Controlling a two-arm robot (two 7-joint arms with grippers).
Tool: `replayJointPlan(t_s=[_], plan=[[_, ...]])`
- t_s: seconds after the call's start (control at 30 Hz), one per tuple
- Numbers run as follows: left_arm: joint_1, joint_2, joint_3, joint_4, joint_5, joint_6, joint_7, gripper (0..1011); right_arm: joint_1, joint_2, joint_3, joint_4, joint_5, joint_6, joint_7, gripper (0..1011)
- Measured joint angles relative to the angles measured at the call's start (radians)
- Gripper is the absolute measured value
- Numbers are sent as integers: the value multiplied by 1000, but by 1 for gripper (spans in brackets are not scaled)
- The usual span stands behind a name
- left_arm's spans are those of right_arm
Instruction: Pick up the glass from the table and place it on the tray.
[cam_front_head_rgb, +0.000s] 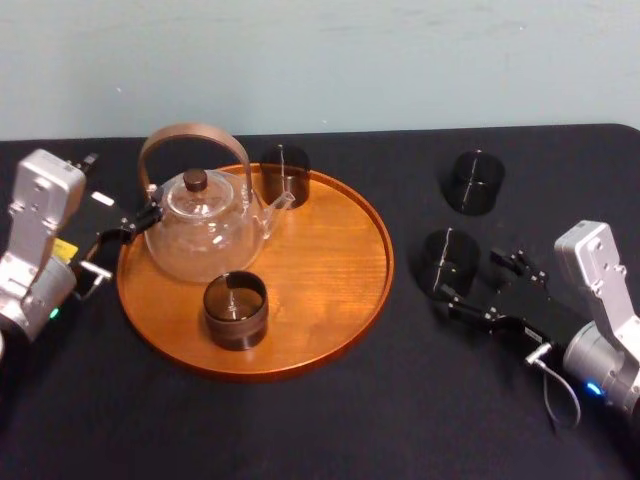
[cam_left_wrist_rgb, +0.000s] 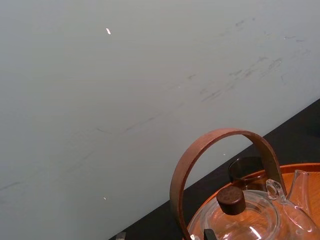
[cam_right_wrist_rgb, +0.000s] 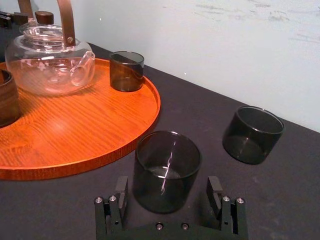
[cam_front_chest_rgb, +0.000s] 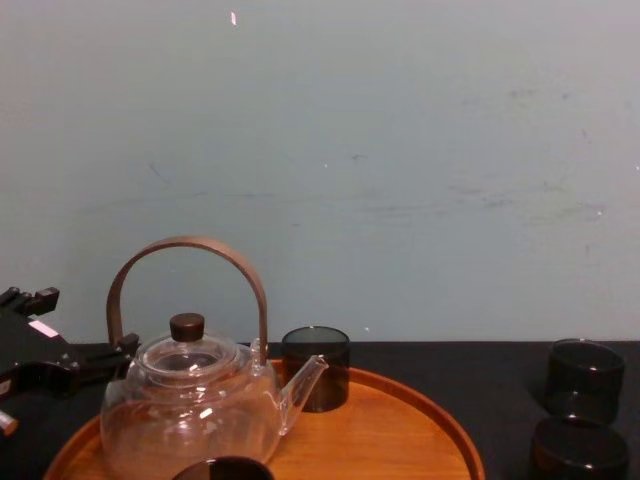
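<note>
**Straddling a smoky glass beside the tray**

The right gripper (cam_right_wrist_rgb: 167, 186) sits low near the right edge of the table (cam_front_head_rgb: 430, 420). Its black fingers are spread wide either side of a glass (cam_front_head_rgb: 448, 260), with a gap on both sides, so nothing is held. The glass is a short, thin-walled, smoke-grey cylinder standing on the matte black top, just off the right rim of the tray (cam_front_head_rgb: 320, 260). The tray is a round orange-brown wooden disc with visible grain and a low raised lip.

A second tumbler (cam_front_head_rgb: 473, 182) stands farther back on the table. The tray carries a clear, bulbous teapot (cam_front_head_rgb: 205, 235) with a bent wooden handle (cam_front_head_rgb: 190, 135). There is also a front glass (cam_front_head_rgb: 235, 310) near the tray's near rim and a rear glass (cam_front_head_rgb: 285, 175) at its far rim.

The left gripper (cam_front_head_rgb: 135, 225) rests at the tray's left rim beside the teapot; it is open and grips nothing. A pale, scuffed wall (cam_front_head_rgb: 320, 60) rises behind the table's far edge.
</note>
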Motion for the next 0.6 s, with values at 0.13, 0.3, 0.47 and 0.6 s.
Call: replayJointPlan(t_s=[0.13,0.3,0.47,0.6], plan=[[0,0,0,0,0,0,0,1010,23,-16,1,26,-5,1,14,1002],[0,0,0,0,0,0,0,1009,52,-37,0,56,-16,2,31,1002],[0,0,0,0,0,0,0,1010,85,-60,-4,95,-25,3,57,1002],[0,0,0,0,0,0,0,1010,108,-78,-6,125,-30,2,75,1002]])
